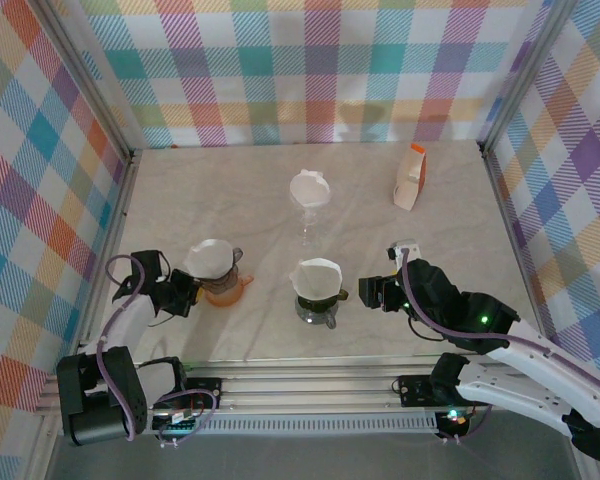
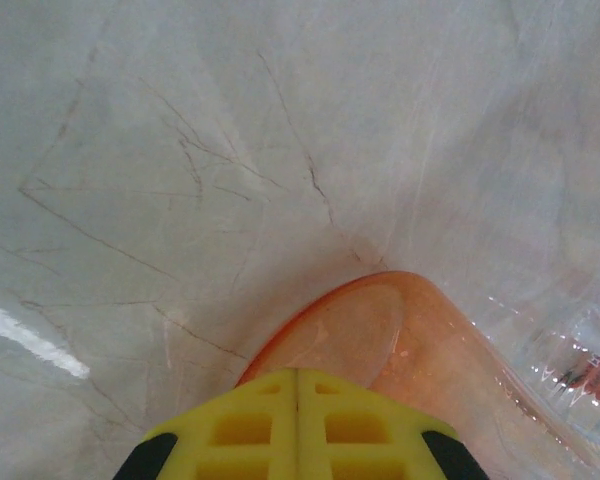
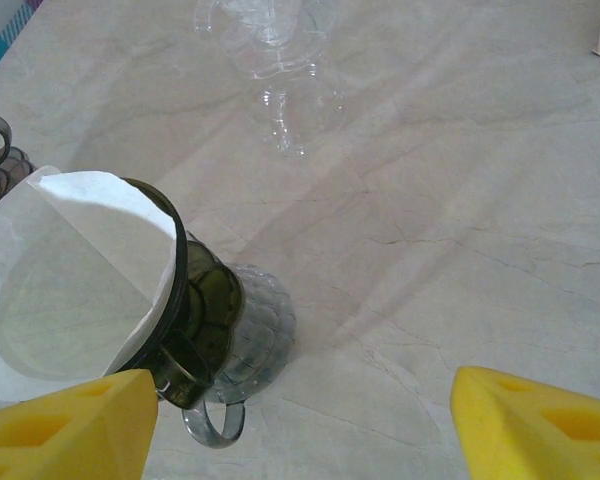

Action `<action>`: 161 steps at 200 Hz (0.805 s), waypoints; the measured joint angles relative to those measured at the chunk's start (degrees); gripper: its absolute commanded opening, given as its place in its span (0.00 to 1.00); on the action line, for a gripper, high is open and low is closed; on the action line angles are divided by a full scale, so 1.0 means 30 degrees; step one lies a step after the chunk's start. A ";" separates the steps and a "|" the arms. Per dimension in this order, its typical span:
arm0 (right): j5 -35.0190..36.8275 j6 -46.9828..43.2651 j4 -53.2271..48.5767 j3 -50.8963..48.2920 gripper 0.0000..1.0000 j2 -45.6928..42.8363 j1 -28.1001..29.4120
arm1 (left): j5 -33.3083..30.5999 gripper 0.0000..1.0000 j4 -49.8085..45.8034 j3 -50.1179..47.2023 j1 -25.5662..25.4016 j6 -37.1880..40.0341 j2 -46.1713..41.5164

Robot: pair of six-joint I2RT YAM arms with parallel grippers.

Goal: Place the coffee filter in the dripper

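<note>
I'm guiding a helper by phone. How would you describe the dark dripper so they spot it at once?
On the pale marble table, look near the middle of the front edge. The dark green dripper stands there with a white paper filter in it. Its neighbour to the left is the smoky grey dripper, and the one behind it is the clear dripper.
</note>
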 measured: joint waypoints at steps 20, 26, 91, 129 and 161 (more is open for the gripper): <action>0.0007 0.0007 0.0000 -0.0007 0.77 0.0000 0.0000 | 0.0007 0.00 0.0510 -0.0109 -0.0554 -0.0240 0.0415; 0.0007 0.0007 0.0000 -0.0007 0.77 0.0000 0.0000 | 0.0007 0.00 0.0699 -0.0138 -0.0707 -0.0328 0.0546; 0.0007 0.0189 -0.0015 -0.0160 0.77 -0.0007 0.0000 | -0.0262 0.00 0.2943 -0.0313 -0.2448 -0.1071 0.1902; 0.0007 0.0525 -0.0066 -0.0364 0.77 -0.0007 0.0000 | -0.0568 0.00 0.4255 -0.0255 -0.4218 -0.1654 0.3446; 0.0015 0.0656 -0.0131 -0.0525 0.77 -0.0007 0.0000 | -0.1093 0.00 0.4903 0.0335 -0.5931 -0.2164 0.4342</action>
